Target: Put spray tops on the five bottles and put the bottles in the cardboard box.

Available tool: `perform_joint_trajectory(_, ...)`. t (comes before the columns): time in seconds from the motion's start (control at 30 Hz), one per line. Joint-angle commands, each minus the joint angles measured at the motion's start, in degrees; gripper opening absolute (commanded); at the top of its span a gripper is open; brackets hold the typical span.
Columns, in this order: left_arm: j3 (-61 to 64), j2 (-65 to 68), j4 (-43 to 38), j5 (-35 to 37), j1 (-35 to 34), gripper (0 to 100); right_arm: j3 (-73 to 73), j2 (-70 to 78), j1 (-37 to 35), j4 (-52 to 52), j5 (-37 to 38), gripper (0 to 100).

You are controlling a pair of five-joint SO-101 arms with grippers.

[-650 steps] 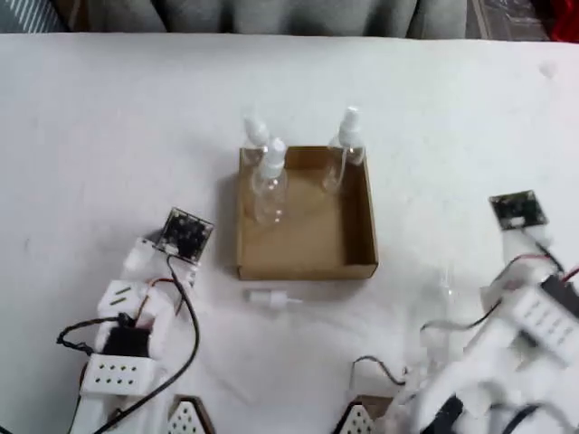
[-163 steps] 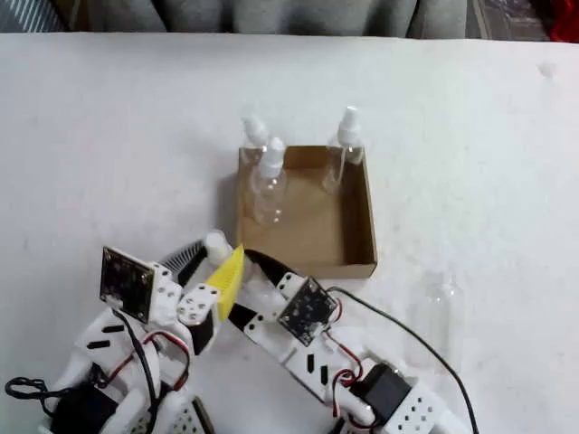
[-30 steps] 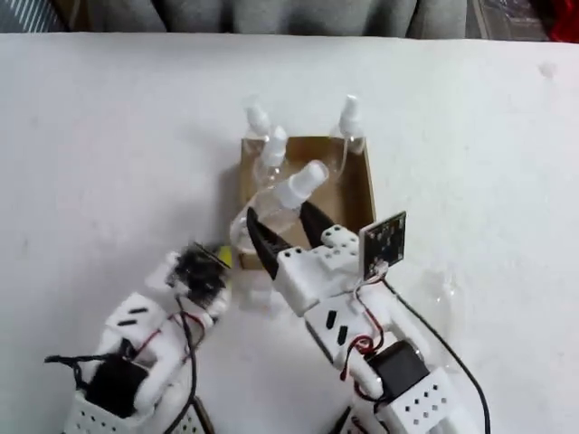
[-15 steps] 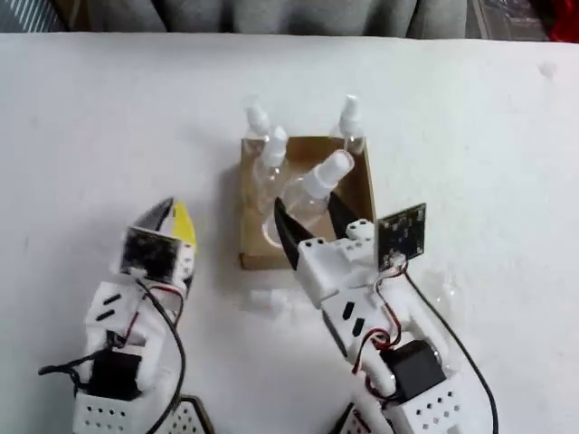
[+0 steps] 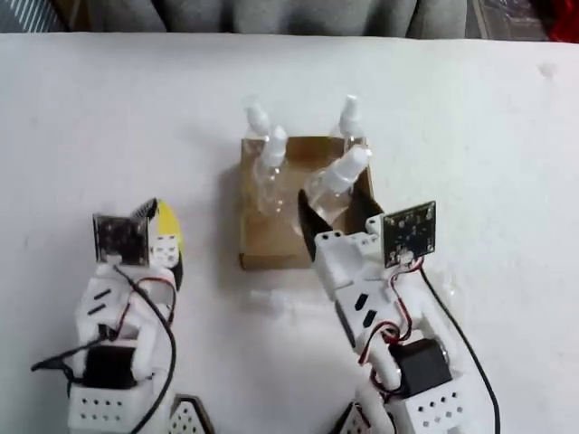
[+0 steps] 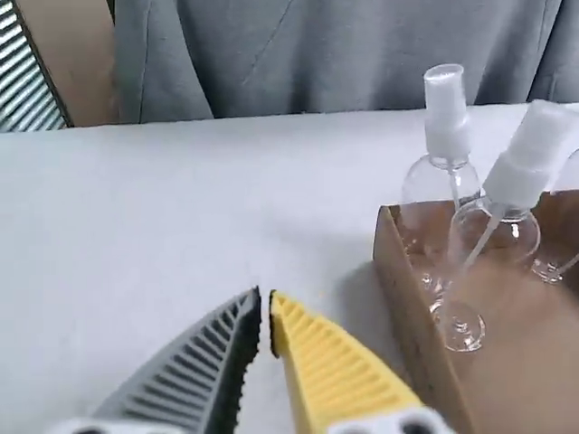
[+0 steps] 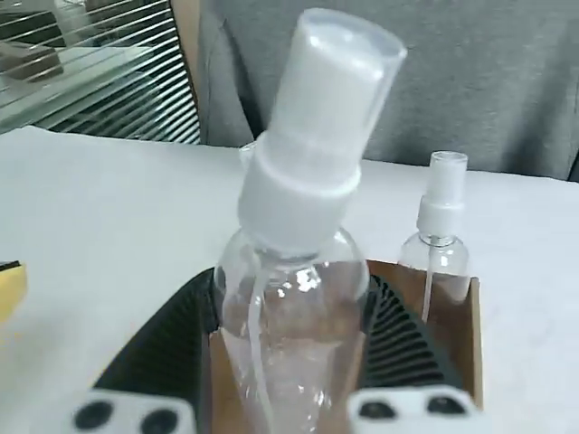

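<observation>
Bottle [image 5: 340, 178] further over box [image 5: 250, 259], in pinch of R gripper [image 5: 335, 202]; L gripper [image 6: 264, 306] closed.

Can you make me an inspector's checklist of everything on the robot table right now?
Surface: white table.
Job's things: cardboard box holds three capped bottles, upright; a fourth bottle tilts above it; a faint white shape in front of the box, maybe a loose spray top.
Clutter: nothing seen.
Grippers: left pincer shut, empty, beside the box; right pincer shut on the fourth bottle.
Cables: red and black wires along both arms.
Surroundings: grey fabric behind the table; blinds to one side.
</observation>
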Motion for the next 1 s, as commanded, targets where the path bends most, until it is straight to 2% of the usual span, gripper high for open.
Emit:
perform_joint_trajectory(0.0, -8.26, 17.80, -4.57, 0.70, -0.40, 2, -3.08, 1.10, 0.92, -0.13, 0.70, 1.5)
perform_joint_trajectory(0.13, -9.58, 30.20, -13.63, 0.70, -3.30, 2, -4.40, 7.34, 2.51, -1.63, 0.79, 1.5)
perform_joint_trajectory(0.3, -9.76, 37.32, -20.92, 0.70, -4.70, 2, -7.03, 18.15, 6.55, -6.20, 0.79, 1.5)
perform_joint_trajectory(0.43, -9.76, 38.37, -21.89, 0.70, -4.62, 2, -9.41, 25.45, 8.66, -8.66, 0.79, 1.5)
perform_joint_trajectory(0.6, -9.76, 38.64, -21.89, 0.70, -4.62, 2, -12.04, 32.31, 9.45, -9.19, 5.19, 1.5)
perform_joint_trajectory(0.97, -9.49, 38.64, -21.89, 0.70, -4.53, 2, -12.13, 45.58, 12.00, -23.60, 5.54, 1.5)
